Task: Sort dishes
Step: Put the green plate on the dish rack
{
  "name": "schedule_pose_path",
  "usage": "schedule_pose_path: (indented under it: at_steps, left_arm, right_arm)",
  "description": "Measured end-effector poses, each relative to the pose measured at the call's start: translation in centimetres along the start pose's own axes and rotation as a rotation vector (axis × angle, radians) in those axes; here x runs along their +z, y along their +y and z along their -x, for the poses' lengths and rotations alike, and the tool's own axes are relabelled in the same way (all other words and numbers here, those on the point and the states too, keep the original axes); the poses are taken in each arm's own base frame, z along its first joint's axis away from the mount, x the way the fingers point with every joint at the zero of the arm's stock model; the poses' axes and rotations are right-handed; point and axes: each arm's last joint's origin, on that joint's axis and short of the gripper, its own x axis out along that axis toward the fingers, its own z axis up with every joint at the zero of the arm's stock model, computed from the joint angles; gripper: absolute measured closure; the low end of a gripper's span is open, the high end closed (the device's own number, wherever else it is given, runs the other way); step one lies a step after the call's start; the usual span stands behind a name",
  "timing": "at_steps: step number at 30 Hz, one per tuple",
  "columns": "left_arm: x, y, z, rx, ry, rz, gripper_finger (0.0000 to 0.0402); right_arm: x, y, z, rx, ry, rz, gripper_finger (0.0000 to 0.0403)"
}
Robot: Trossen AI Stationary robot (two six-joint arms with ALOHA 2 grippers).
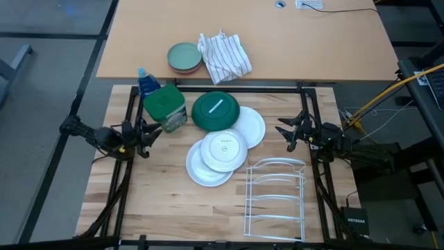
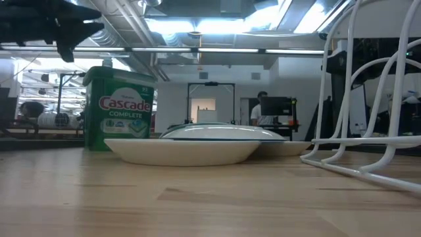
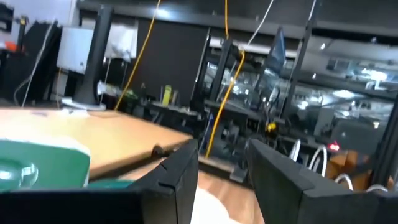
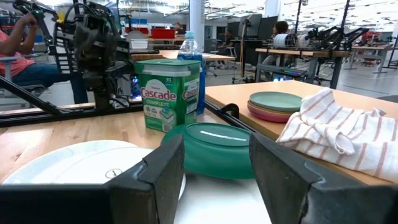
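A dark green plate (image 1: 216, 110) lies upside down at the table's far middle, its edge over a plain white plate (image 1: 252, 128). A smaller white plate with a centre stamp (image 1: 224, 151) rests on a second plain white plate (image 1: 201, 167). My left gripper (image 1: 154, 132) hovers open at the table's left, beside the green-lidded jar (image 1: 165, 107). My right gripper (image 1: 283, 132) hovers open at the right, near the white plate. In the right wrist view the green plate (image 4: 214, 148) and the white plates (image 4: 81, 163) lie ahead of the fingers.
A white wire dish rack (image 1: 276, 196) stands at the near right. A blue-capped bottle (image 1: 146, 80) stands behind the jar. On the far desk lie a pale green dish on a pinkish one (image 1: 184, 58) and a striped towel (image 1: 223, 55). A person sits beyond the table (image 4: 28, 56).
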Motion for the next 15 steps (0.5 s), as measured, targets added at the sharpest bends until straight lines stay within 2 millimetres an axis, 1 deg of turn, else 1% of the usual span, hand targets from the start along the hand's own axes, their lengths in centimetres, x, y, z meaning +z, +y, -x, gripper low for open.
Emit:
schedule_pose_path:
  at_steps: [4,9,13,15]
  left_arm:
    - [0.6,0.0,-0.2,-0.007,-0.058,-0.031,0.0270]
    - [0.9,-0.2,-0.9,0.003,-0.062,-0.078,0.0270]
    - [1.7,-1.0,-2.3,0.017,-0.021,-0.126,0.0270]
    - [2.3,-1.6,-3.2,0.027,0.001,-0.179,0.0270]
  right_arm:
    - [0.0,0.0,0.0,0.000,0.000,0.000,0.0217]
    - [0.0,0.0,0.0,0.000,0.000,0.000,0.0217]
    - [0.0,0.0,0.0,0.000,0.000,0.000,0.0217]
    - [0.0,0.0,0.0,0.000,0.000,0.000,0.0217]
